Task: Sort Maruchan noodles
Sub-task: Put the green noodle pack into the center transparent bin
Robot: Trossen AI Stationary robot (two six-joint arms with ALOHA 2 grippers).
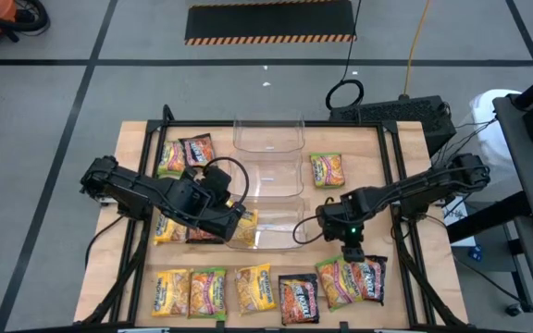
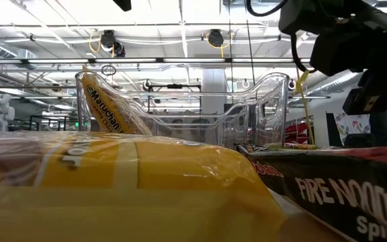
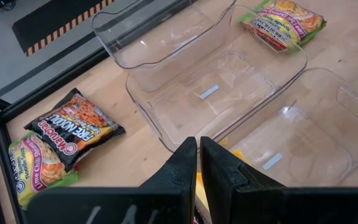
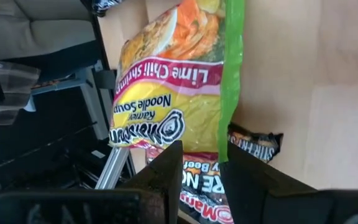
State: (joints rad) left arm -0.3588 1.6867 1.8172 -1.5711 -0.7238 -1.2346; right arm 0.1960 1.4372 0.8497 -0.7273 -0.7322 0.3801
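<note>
A yellow Maruchan packet (image 2: 106, 107) leans tilted against the left wall of the near clear bin (image 1: 280, 227), its lower end on the bin's floor. My left gripper (image 1: 237, 222) hangs high over that end of the bin. Its fingers (image 3: 182, 165) are a narrow gap apart with nothing between them, and yellow from the packet (image 3: 198, 190) shows through the gap. My right gripper (image 1: 352, 248) is open over the near-right packets. Its fingers (image 4: 166, 177) stand over the end of a green-yellow lime chili shrimp packet (image 4: 173, 93), which lies on a dark packet (image 4: 207, 190).
Middle bin (image 1: 276, 178) and far bin (image 1: 268, 134) stand behind the near one. Packets lie at far left (image 1: 183, 154), far right (image 1: 327, 169), left of the near bin (image 1: 167, 229), and along the near edge (image 1: 234, 291). A yellow packet (image 2: 113, 181) and a Fire Noodle packet (image 2: 341, 191) fill the low view's foreground.
</note>
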